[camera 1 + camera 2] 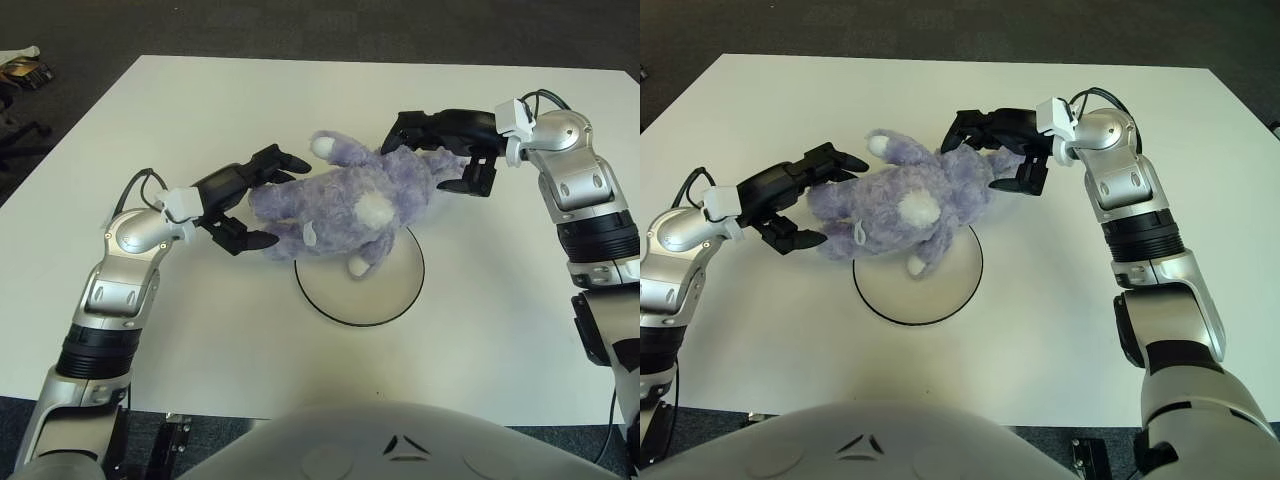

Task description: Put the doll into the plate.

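White tabletop [200,330] spreads under my arms. My left hand [238,198] has its fingers spread at the fuzzy purple doll [345,200], barely touching; my right hand [440,150] has its fingers parted around the other end. Between my hands, it droops partly over the round, flat, dark-rimmed white plate [385,300].

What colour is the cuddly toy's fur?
The doll is lilac purple with a white patch, clearest in the left eye view.

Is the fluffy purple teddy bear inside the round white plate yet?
Only partly: the fluffy purple teddy bear overlaps the round white plate's far rim, mostly lying over the table.
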Available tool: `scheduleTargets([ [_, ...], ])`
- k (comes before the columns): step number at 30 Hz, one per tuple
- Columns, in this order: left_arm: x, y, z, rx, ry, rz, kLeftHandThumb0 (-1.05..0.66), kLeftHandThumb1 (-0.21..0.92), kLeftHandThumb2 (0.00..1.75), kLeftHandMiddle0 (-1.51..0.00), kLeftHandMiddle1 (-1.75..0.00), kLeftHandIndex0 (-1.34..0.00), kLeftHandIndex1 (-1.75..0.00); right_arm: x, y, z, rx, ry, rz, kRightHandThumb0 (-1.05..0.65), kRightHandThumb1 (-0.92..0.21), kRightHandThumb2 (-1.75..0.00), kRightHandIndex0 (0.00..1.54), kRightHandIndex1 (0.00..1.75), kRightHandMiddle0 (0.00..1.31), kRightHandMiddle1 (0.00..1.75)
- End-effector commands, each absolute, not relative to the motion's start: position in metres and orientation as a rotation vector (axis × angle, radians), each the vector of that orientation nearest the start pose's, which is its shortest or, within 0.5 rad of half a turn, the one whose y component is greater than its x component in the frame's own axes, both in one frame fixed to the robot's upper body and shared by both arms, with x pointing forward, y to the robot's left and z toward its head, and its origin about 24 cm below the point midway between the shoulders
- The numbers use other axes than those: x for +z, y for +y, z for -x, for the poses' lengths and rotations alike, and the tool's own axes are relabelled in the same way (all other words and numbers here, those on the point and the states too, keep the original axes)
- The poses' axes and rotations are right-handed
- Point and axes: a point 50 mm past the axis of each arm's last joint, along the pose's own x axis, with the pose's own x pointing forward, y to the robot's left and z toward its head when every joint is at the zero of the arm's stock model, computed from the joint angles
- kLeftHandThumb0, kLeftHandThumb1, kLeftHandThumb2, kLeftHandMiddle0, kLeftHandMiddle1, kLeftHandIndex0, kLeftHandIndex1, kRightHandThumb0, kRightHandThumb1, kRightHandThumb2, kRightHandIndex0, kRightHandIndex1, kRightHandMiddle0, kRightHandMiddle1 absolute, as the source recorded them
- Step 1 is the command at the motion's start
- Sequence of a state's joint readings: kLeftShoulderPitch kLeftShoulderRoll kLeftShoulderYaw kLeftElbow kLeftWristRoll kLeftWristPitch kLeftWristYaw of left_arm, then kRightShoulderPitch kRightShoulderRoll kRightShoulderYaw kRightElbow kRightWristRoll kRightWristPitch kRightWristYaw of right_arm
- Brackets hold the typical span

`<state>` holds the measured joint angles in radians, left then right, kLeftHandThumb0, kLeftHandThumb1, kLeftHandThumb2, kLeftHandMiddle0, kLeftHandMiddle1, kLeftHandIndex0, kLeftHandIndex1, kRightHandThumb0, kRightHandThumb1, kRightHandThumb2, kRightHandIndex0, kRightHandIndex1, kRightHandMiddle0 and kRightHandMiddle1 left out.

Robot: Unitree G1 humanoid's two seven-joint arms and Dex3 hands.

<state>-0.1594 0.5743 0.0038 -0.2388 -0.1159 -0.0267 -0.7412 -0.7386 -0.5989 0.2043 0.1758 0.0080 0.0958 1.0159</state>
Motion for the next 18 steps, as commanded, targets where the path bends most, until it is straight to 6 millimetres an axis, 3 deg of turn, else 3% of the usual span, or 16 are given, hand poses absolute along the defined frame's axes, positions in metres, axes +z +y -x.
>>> scheduleTargets([
  [1,0.1499,0.1816,-0.2575,-0.837,-0.233,-0.657,-0.74,0.34,0.82,0.00,-1.22,0.00,-1.13,0.2021,-0.1534,-0.3359,1.039,-0.063,0.847,0.13,-0.08,-1.43,0.00,0.51,0.00,1.10],
  [7,0.1522,0.1797,-0.2588,-0.856,-0.199,-0.747,-0.62,0.22,0.93,0.00,-1.34,0.00,-1.18,0.2038,-0.1538,-0.3366,1.043,-0.058,0.847,0.15,-0.09,-1.45,0.00,0.48,0.00,1.07],
  [16,0.1521,0.1756,-0.2624,-0.873,-0.189,-0.859,-0.57,0.19,0.98,0.00,-1.44,0.00,-1.14,0.2076,-0.1528,-0.3343,1.039,-0.063,0.853,0.18,-0.09,-1.46,0.00,0.47,0.00,1.07],
  [18,0.1518,0.1747,-0.2636,-0.870,-0.185,-0.902,-0.56,0.18,0.99,0.00,-1.57,0.00,-1.21,0.2085,-0.1530,-0.3338,1.032,-0.065,0.851,0.18,-0.09,-1.46,0.00,0.48,0.00,1.06],
])
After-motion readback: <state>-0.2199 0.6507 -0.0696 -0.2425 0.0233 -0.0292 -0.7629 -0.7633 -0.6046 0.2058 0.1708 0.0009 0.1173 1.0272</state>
